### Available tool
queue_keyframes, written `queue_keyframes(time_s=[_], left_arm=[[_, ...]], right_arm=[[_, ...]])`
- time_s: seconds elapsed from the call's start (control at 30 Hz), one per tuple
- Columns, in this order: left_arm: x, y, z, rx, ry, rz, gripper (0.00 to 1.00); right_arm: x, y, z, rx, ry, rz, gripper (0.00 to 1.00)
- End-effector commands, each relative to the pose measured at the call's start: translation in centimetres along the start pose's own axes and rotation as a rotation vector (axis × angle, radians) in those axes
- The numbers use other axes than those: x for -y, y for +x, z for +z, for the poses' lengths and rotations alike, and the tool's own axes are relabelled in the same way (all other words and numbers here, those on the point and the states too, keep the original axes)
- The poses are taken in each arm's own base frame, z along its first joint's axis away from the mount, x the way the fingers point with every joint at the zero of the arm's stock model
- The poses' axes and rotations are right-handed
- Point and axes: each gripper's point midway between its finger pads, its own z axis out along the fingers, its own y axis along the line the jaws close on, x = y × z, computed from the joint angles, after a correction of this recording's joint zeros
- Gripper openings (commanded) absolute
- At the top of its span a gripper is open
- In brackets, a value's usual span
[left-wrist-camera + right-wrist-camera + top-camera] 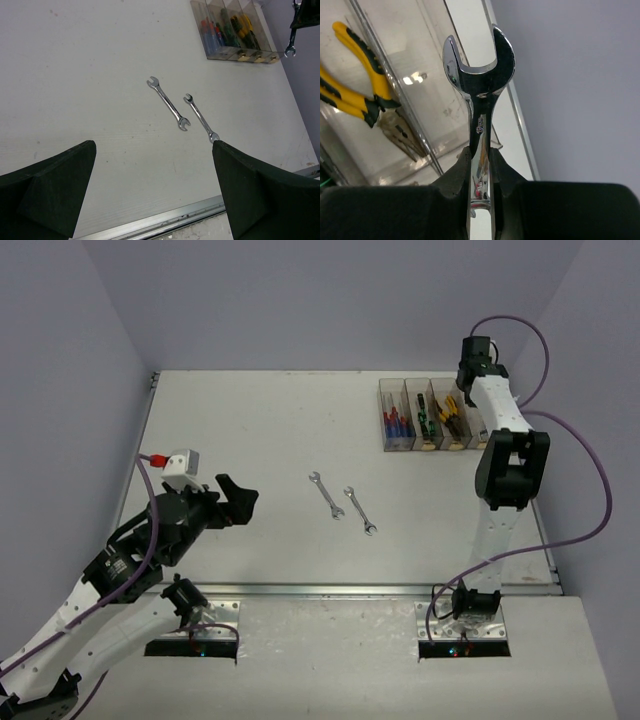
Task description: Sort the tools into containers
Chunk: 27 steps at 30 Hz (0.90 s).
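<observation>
Two wrenches lie flat on the table point(250, 430) near its middle, side by side and nearly parallel but not touching: the left wrench point(325, 494) and, slightly nearer the arms, the right wrench point(359, 509). A third wrench point(480, 75) is gripped by the right claw point(480, 159), whose fingers are closed on its shank so that one open-ended head stands clear beyond the fingertips. That claw is held above the right end of the bins point(397, 445), a row of four clear compartments at the far right of the table. Whether the head hangs over the last compartment or just past its outer wall cannot be told. Red-and-blue screwdrivers point(397, 423) are lodged in the leftmost compartment, green-and-black screwdrivers point(426, 418) in the second, and yellow-handled pliers point(452, 412) in the third. The fourth is largely hidden by the right arm in the top view. The left claw point(154, 150) is spread wide and nothing is held in it. It is raised over the near left part of the table, well apart from the bins. In its wrist view both loose wrenches are seen beyond its fingertips, the near end of the right wrench meeting the edge of one finger.
</observation>
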Motion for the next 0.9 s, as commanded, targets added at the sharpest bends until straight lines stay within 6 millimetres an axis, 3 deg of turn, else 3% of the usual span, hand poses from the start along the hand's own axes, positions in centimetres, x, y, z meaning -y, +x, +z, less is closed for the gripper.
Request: queue_keyframes(time_s=[0.0,0.07,0.2,0.27,0.33,0.47,0.57,0.63,0.67,0.73,0.87], left_arm=[[0.9,-0.9,-0.2,0.037,0.047,-0.004,1.00],[0.9,-0.9,-0.3,0.042,0.050,-0.006,1.00],[0.9,-0.9,-0.2,0.040,0.049,-0.005,1.00],[1.0,-0.8,0.0,0.033,0.047,-0.001,1.00],[1.0,-0.5,0.2,0.021,0.047,0.005,1.00],[1.0,-0.3,0.5,0.009,0.040,0.012,1.00],[1.0,-0.3,0.6,0.008,0.034,0.013,1.00],[0.9,-0.3,0.6,0.011,0.029,0.013,1.00],[0.8,-0.4,0.6,0.013,0.026,0.012,1.00],[0.6,-0.4,0.6,0.016,0.013,0.008,1.00],[0.2,-0.4,0.7,0.016,-0.010,0.003,1.00]], right_arm=[[0.7,-3.6,1.5,0.146,0.105,0.010,0.00],[0.3,-4.7,2.3,0.168,0.114,0.014,0.00],[-0.7,-5.2,4.5,0.168,0.132,-0.026,0.02],[-1.3,-4.3,6.1,0.144,0.138,-0.052,0.15],[-1.9,-3.6,6.8,0.130,0.129,-0.057,0.39],[-2.1,-3.7,5.8,0.124,0.097,-0.016,0.56],[-2.3,-4.5,3.2,0.138,0.051,0.022,0.64],[-3.0,-5.3,0.1,0.160,0.012,0.081,0.69],[-3.6,-4.7,-1.0,0.151,-0.007,0.086,0.72],[-6.5,-4.7,-4.7,0.182,-0.071,0.089,0.81],[-8.5,-3.4,-11.4,0.195,-0.164,0.099,0.88]])
